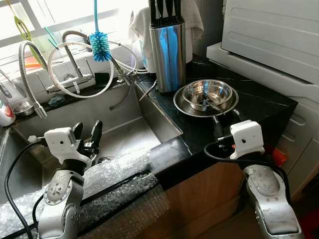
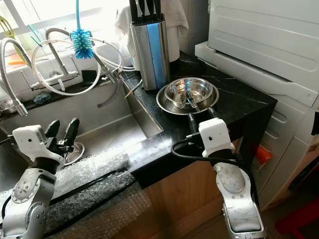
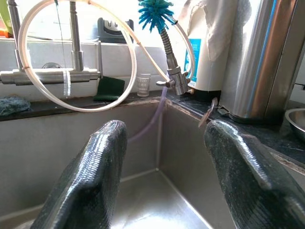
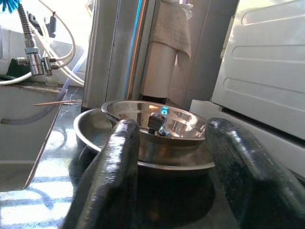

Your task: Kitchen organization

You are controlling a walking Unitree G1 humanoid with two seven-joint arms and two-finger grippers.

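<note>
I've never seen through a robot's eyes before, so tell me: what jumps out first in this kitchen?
Probably the shiny steel bowls, nested on the black counter beside a tall steel knife block, with the right gripper open just in front of them. Next, the bright blue bottle brush hanging over the sink, among looping faucet hoses. The left gripper is open above the sink basin.
</note>
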